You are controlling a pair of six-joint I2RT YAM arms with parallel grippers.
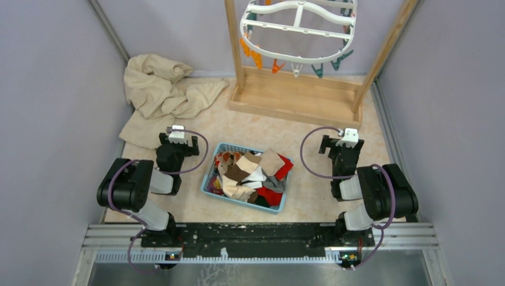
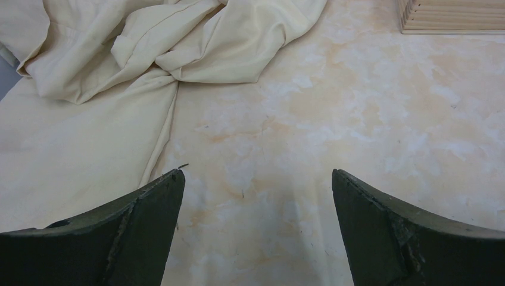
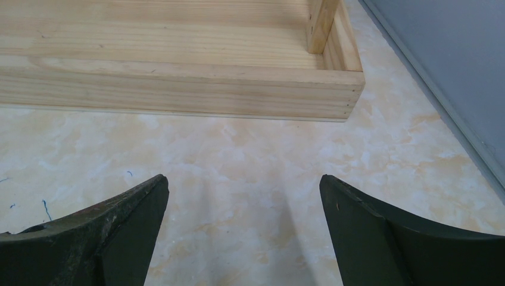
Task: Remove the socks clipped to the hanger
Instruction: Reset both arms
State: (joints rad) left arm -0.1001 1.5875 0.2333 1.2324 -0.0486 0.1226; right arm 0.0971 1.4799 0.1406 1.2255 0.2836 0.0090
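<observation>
Nothing you can read in any view, no legible words, numbers or brand marks, pale toothed marks along the black rail (image 1: 250,235) maybe a scale, too small for you to tell, small blue flecks (image 3: 44,207) on the tabletop (image 3: 238,167), not letters

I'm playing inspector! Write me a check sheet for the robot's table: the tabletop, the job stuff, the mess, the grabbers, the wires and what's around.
Surface: cream marbled tabletop, a few small blue marks in the right wrist view.
Job's things: white plastic oval hanger hangs in the light wooden rack frame; its orange and teal clips hold no socks in view, top cut off. Mixed fabric socks lie piled in a blue plastic basket.
Clutter: crumpled beige cloth at far left.
Grippers: left gripper and right gripper both open, empty.
Cables: purple cables loop at each wrist, no snag seen.
Surroundings: lilac-grey walls; metal rail at the near edge.
</observation>
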